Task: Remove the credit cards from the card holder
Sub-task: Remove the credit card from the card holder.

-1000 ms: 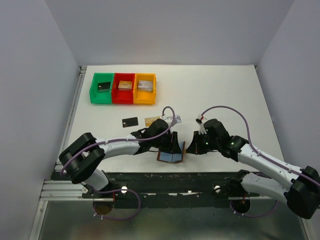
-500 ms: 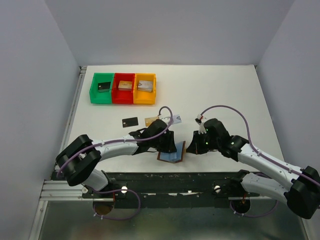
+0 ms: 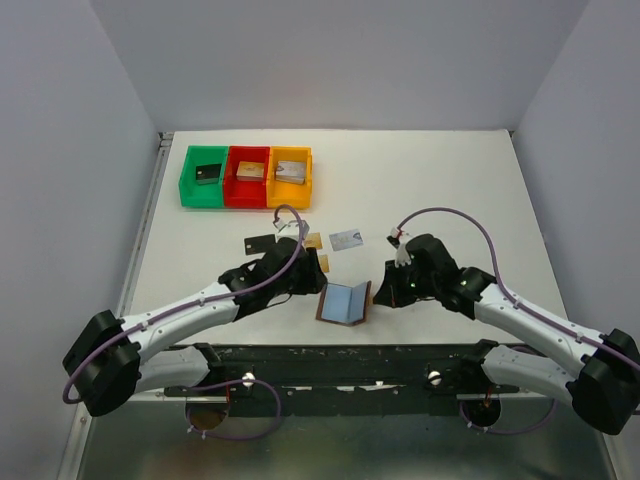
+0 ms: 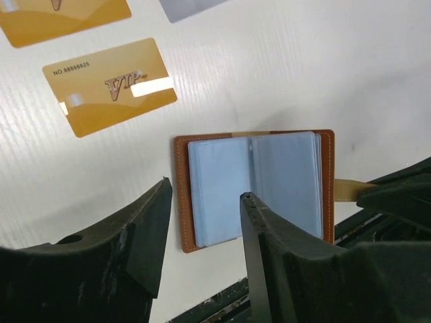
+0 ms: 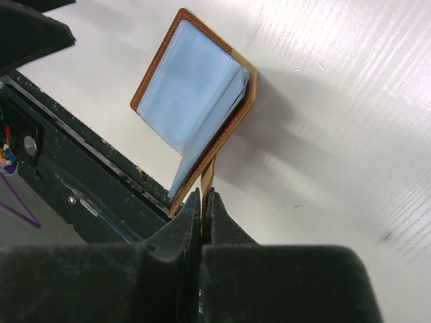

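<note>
The card holder [image 3: 345,302] lies open near the table's front edge, pale blue pockets up; it also shows in the left wrist view [image 4: 252,188] and the right wrist view [image 5: 195,101]. My right gripper [image 3: 385,290] [image 5: 203,195] is shut on its brown tab strap [image 5: 207,176]. My left gripper [image 3: 305,282] [image 4: 204,198] is open and empty, just left of the holder. On the table lie a black card [image 3: 258,243], two gold cards [image 3: 310,240] [image 3: 322,262] [image 4: 111,84] and one silvery card [image 3: 346,238]. No card shows in the pockets.
Green [image 3: 204,177], red [image 3: 248,177] and orange [image 3: 290,178] bins with small blocks stand at the back left. The black front rail [image 3: 330,355] runs just below the holder. White walls enclose the table.
My left gripper has drawn back to the left, off the card holder. A second gold card now shows beside the holder, which stays open much as before. The right gripper has kept its hold.
</note>
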### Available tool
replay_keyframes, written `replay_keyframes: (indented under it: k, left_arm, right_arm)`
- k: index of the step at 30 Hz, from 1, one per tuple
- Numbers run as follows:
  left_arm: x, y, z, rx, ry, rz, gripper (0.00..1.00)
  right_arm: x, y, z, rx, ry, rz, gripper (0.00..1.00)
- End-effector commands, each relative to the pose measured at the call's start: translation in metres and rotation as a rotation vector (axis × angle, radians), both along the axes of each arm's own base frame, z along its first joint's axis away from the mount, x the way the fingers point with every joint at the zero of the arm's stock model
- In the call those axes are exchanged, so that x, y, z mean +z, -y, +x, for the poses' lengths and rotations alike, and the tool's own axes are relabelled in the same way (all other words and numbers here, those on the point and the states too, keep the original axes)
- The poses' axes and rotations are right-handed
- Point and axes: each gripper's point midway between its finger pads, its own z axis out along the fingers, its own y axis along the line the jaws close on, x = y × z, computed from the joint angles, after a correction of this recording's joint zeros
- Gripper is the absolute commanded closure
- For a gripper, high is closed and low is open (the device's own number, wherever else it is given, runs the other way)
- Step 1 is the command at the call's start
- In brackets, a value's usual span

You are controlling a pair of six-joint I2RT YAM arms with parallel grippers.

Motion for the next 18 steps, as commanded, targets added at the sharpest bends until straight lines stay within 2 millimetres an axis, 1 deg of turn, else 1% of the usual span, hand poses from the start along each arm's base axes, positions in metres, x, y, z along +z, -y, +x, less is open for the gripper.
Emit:
replay_keyframes:
  k: [1,3,5,6,8,12,15,18]
  left_arm:
    - [0.017,0.009,0.001,-0.073,0.073,-0.104,0.43]
    - [0.028,0.034,-0.006,-0.186,0.067,-0.185,0.44]
    - [0.029,0.052,-0.012,-0.269,0.029,-0.213,0.46]
    - [0.023,0.059,-0.014,-0.300,0.000,-0.214,0.47]
    - [0.020,0.074,-0.020,-0.364,-0.025,-0.235,0.48]
    - [0.014,0.089,-0.030,-0.430,-0.049,-0.246,0.46]
    - [0.006,0.095,-0.034,-0.451,-0.072,-0.231,0.43]
    - [0.002,0.098,-0.035,-0.463,-0.084,-0.220,0.44]
  right_arm:
    - [0.012,-0.005,0.001,0.042,0.016,0.016,1.00]
    - [0.012,-0.007,0.000,0.050,0.011,0.023,1.00]
    - [0.012,-0.008,-0.001,0.055,0.009,0.033,1.00]
    - [0.013,-0.009,-0.001,0.060,0.010,0.038,1.00]
    - [0.012,-0.009,-0.002,0.059,0.005,0.041,1.00]
    - [0.006,-0.007,-0.003,0.053,-0.021,0.027,1.00]
    - [0.002,-0.005,-0.001,0.039,-0.031,0.022,1.00]
    - [0.003,-0.004,0.001,0.030,-0.034,0.024,1.00]
